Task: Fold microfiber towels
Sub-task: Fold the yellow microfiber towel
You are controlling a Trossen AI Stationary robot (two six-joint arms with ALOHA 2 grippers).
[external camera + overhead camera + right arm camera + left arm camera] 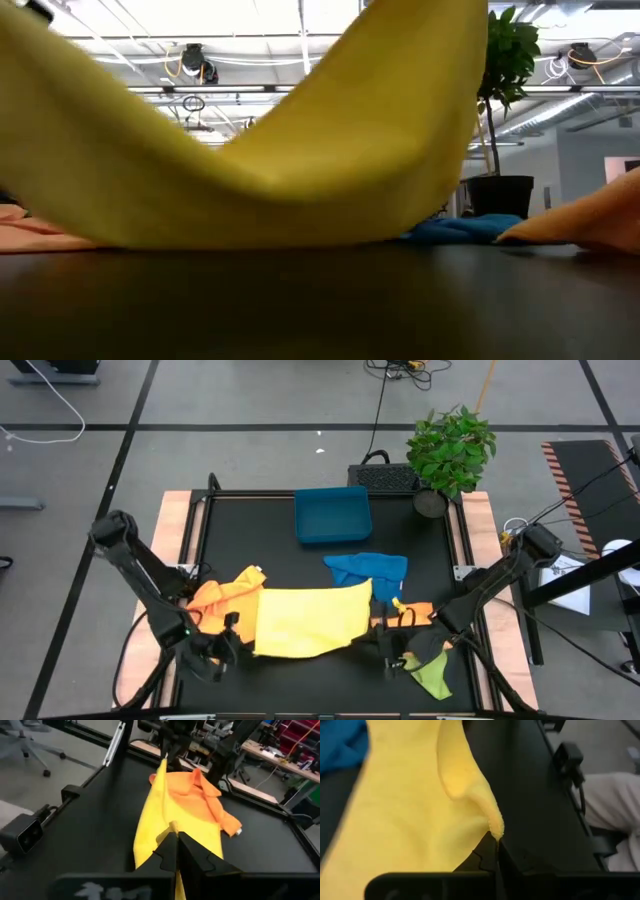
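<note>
1. The high view alone shows the whole layout: the pale yellow towel [308, 619] is spread low in the frame's centre, the orange-yellow towel [222, 596] touches its left edge, the blue towel [368, 571] lies just above its right corner, and the lime green towel [433, 671] sits at lower right
2. There the left gripper [229, 632] sits at the yellow towel's left edge and the right gripper [384, 629] at its right edge; the blue tray [332, 514] lies above them
3. Only the wrist views show the grips: the left gripper [495, 851] is closed on the yellow towel's corner [496, 827], and the right gripper [175, 843] is pinched on the opposite edge [172, 826]
4. The low view shows the yellow towel [300, 150] raised at both ends and sagging onto the table [320, 300] in the middle
</note>
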